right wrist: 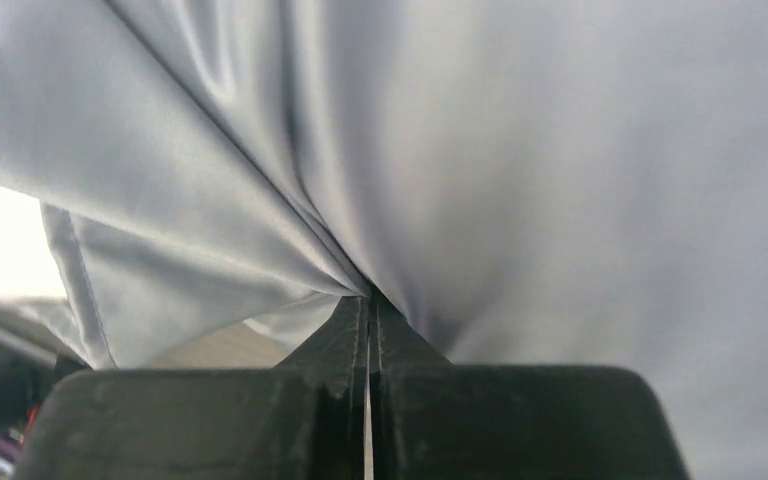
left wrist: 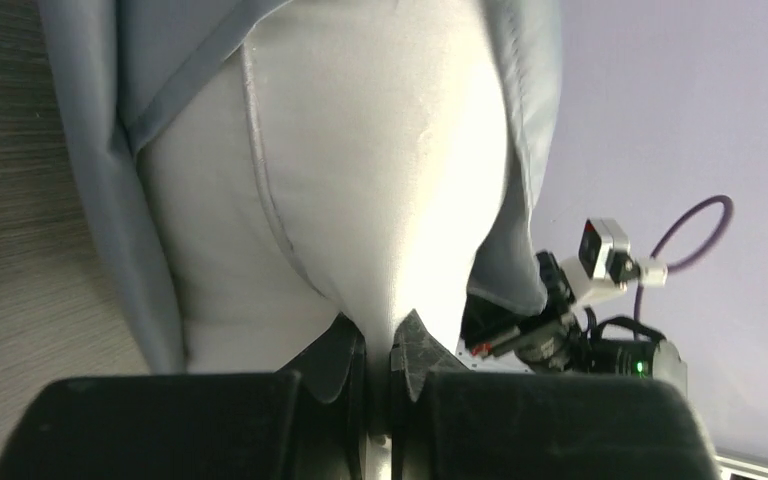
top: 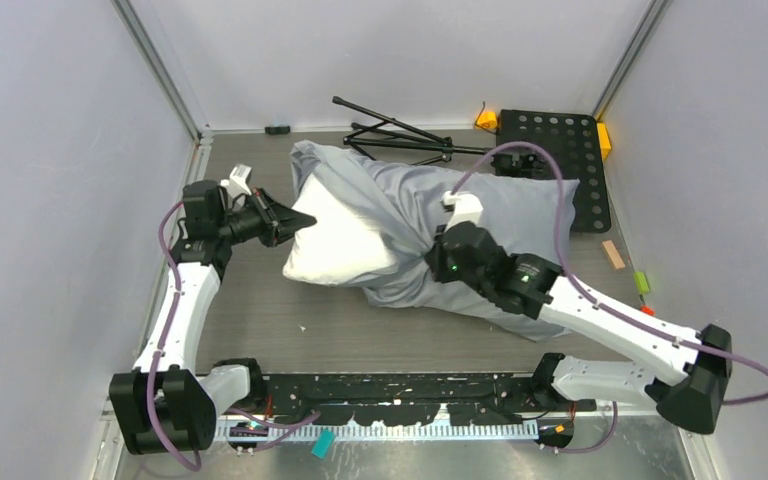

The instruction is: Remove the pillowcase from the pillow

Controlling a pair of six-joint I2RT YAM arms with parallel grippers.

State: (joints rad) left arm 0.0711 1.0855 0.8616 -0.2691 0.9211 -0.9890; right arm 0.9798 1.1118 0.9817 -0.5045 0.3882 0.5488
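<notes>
1. Across the middle of the worktop (top: 250, 330) lies the pillow (top: 338, 245). It's mostly stuffed inside the blue-grey pillowcase (top: 520, 215), with its white end poking out toward the left edge.
2. The pillowcase is bunched and wrinkly, and it runs from the centre off toward the far right corner. Its open mouth faces left.
3. The left tool (left wrist: 380, 350) reaches in from the left edge and is pinched tight on a fold of the bare white pillow. There's hardly any gap between the jaws.
4. The right tool (right wrist: 368, 305) sits on top of the case near the centre. Its jaws are squeezed together on a pleat of the grey fabric.
5. Along the far edge there's a folded black stand (top: 400, 140) just beside the case, and a perforated plate (top: 560, 150) in the far right corner.
</notes>
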